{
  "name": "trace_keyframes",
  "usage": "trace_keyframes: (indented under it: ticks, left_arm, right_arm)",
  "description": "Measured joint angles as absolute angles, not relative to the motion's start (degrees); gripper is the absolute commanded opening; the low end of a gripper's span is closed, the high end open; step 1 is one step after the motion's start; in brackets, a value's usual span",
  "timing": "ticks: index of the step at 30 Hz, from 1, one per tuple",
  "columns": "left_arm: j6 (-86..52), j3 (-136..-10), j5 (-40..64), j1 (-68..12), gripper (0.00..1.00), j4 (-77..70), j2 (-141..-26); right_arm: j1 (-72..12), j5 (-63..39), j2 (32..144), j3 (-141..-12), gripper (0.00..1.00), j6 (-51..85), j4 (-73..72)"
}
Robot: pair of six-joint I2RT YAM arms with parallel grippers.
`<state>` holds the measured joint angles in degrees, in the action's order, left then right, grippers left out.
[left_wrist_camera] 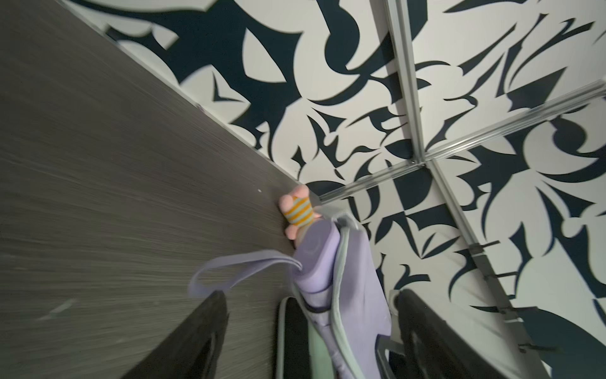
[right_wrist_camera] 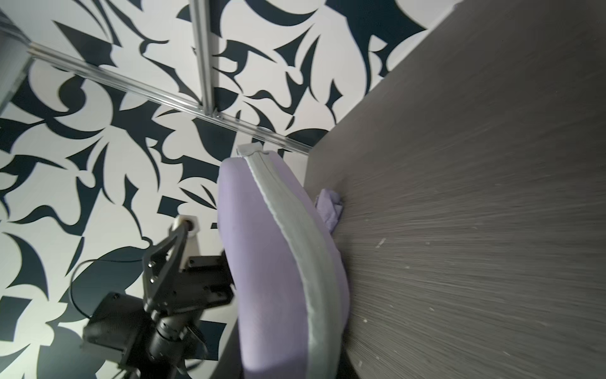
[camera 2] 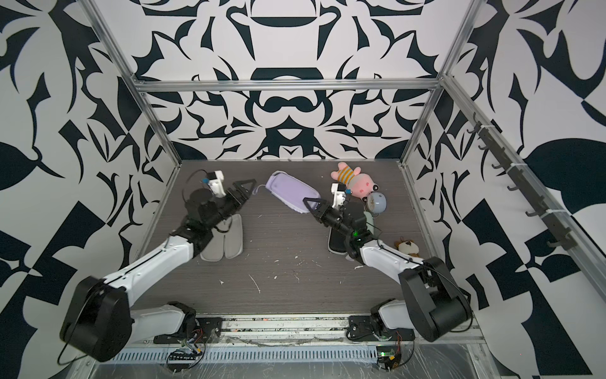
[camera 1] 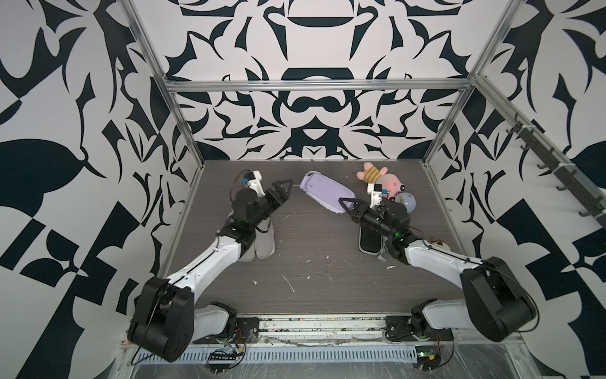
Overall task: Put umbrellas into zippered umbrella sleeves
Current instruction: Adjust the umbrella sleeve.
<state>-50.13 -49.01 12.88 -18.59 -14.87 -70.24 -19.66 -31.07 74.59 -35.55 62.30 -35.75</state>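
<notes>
In a top view the lilac sleeve point(camera 1: 324, 192) is held slantwise at centre frame above the table point(camera 1: 311, 262), between the arms. The left gripper point(camera 1: 286, 188) reaches in high from the left, its tip just beside the sleeve's upper-left end. The right gripper point(camera 1: 347, 203) comes from the right with its tip clamped on the lower-right end. In the left wrist view the fingers point(left_wrist_camera: 196, 338) stand wide apart at the bottom, holding nothing. The lilac umbrella point(left_wrist_camera: 313, 259) and its strap point(left_wrist_camera: 242, 265) poke from the sleeve at lower centre. In the right wrist view the sleeve fills the centre, its grey zip band point(right_wrist_camera: 295, 236) facing the camera and a tuft of fabric point(right_wrist_camera: 329, 205) sticking out. The shell looks light, fairly stiff and likely to skid, so a pinch across one narrow end should steady it. The umbrella is a soft bundle, best pushed by its firm end, and loose fabric could snag the zip.
</notes>
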Motion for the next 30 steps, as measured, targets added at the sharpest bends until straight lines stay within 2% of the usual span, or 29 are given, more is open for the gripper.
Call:
trace_keyframes:
  ticks: [4,6,13,22,27,30]
  left_arm:
    - [-31.79,-65.39,20.75,-17.76,0.88,8.05,-72.34]
    - [-24.86,-70.06,23.75,-19.03,0.89,15.09,-74.08]
    - [-7.81,-76.77,29.98,-26.46,0.90,33.54,-81.93]
    - [-0.89,-74.22,37.71,-32.77,0.88,41.01,-84.93]
    - [-0.45,-71.44,40.95,-33.12,0.86,41.56,-85.89]
    - [-0.47,-71.22,42.17,-33.06,0.75,41.54,-85.93]
  right_arm:
    - [-18.76,-40.86,72.79,-46.61,0.00,45.50,-10.13]
    - [-19.29,-45.60,72.79,-50.04,0.00,38.48,-2.26]
    - [-21.10,-56.38,76.99,-53.65,0.00,24.93,12.36]
    - [-23.46,-60.01,84.47,-65.14,0.00,8.60,31.16]
    - [-24.29,-60.73,86.02,-69.41,0.00,2.31,38.41]
    - [-24.36,-61.06,87.66,-71.48,0.00,-0.49,41.56]
